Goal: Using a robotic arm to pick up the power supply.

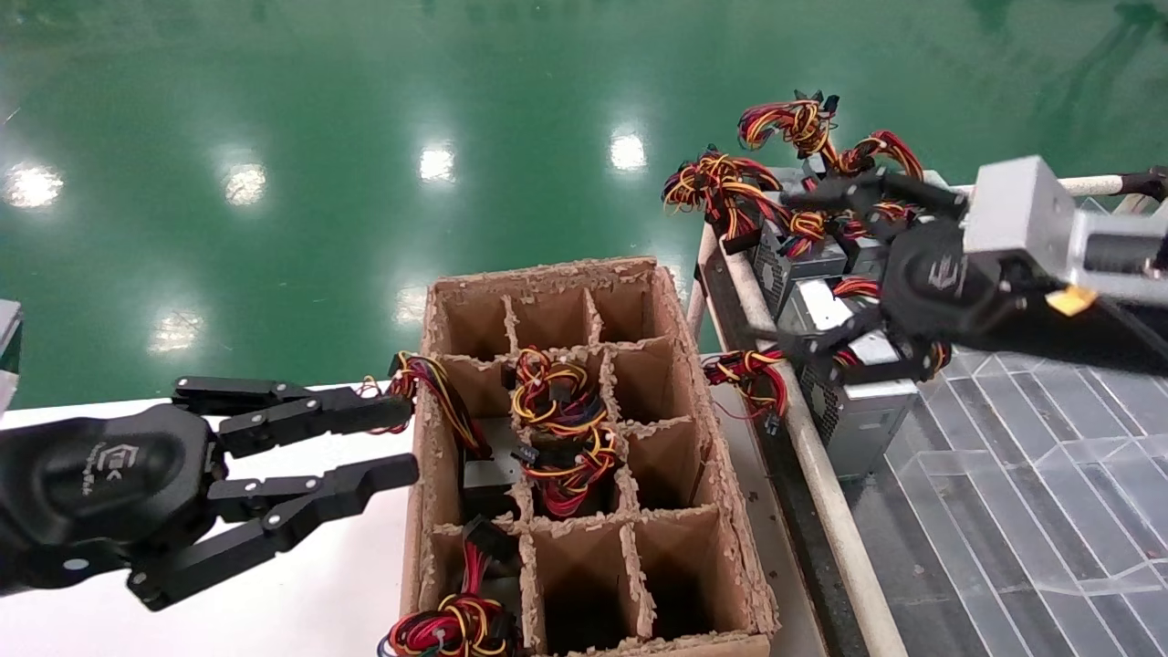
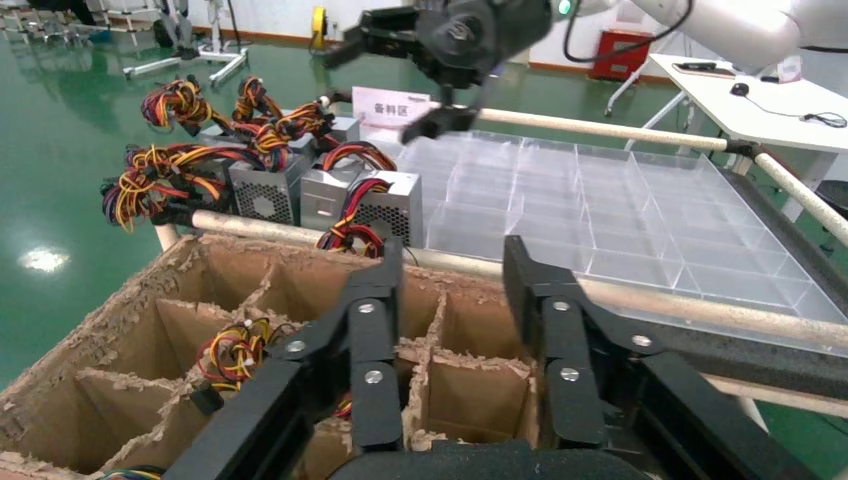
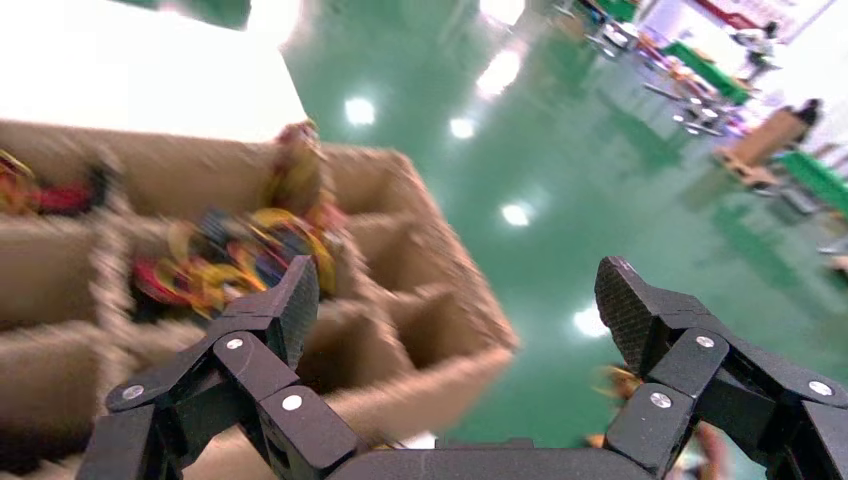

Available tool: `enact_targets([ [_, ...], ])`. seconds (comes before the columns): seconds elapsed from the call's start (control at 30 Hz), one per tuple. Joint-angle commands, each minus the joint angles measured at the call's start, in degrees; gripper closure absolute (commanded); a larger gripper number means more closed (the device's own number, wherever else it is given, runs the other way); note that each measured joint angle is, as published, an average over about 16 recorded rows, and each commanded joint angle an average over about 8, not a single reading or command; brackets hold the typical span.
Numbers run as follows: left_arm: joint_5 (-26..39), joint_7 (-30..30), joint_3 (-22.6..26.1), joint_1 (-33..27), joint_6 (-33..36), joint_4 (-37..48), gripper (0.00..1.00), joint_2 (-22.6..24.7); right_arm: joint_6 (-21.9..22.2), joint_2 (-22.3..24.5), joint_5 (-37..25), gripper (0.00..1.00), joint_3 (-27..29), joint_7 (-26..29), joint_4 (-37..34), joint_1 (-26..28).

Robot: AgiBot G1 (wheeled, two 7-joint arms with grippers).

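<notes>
Several silver-grey power supplies [image 1: 862, 415] with red, yellow and black wire bundles [image 1: 721, 182] stand in a row at the far end of the right-hand rack; they also show in the left wrist view [image 2: 385, 200]. My right gripper [image 1: 794, 271] hovers just above them, open wide, with nothing between its fingers. In its own view the right gripper [image 3: 458, 290] is open with the cardboard box [image 3: 400, 330] beyond its fingers, and no power supply shows there. My left gripper [image 1: 392, 438] stands open and empty beside the box's left wall, and it shows open in its wrist view [image 2: 452, 270].
A brown divided cardboard box [image 1: 680, 310] sits between the arms, with wire bundles [image 1: 561, 411] and boxes in some cells. A clear divided tray [image 1: 1022, 474] fills the rack behind a padded rail [image 1: 826, 484]. The white table [image 1: 319, 584] lies under my left arm.
</notes>
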Motion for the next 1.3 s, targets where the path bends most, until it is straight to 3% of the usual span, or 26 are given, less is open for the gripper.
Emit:
enact_targets([
  [0.03, 0.00, 0.00, 0.00, 0.00, 0.00, 0.00, 0.00, 0.00, -0.30, 0.56, 2.15, 0.00, 0.56, 2.47, 2.46, -2.39],
  [0.7, -0.01, 0.00, 0.00, 0.01, -0.01, 0.01, 0.00, 0.00, -3.08, 5.81, 22.31, 0.00, 5.75, 25.27, 25.48, -24.82],
  [0.87, -0.01, 0.00, -0.01, 0.01, -0.03, 0.02, 0.00, -0.01, -3.30, 6.18, 23.84, 0.00, 6.16, 26.27, 27.11, -26.45],
  [1.3, -0.01, 0.00, -0.01, 0.01, -0.02, 0.02, 0.00, -0.01, -3.08, 5.84, 22.30, 0.00, 5.81, 25.17, 25.39, -24.77],
])
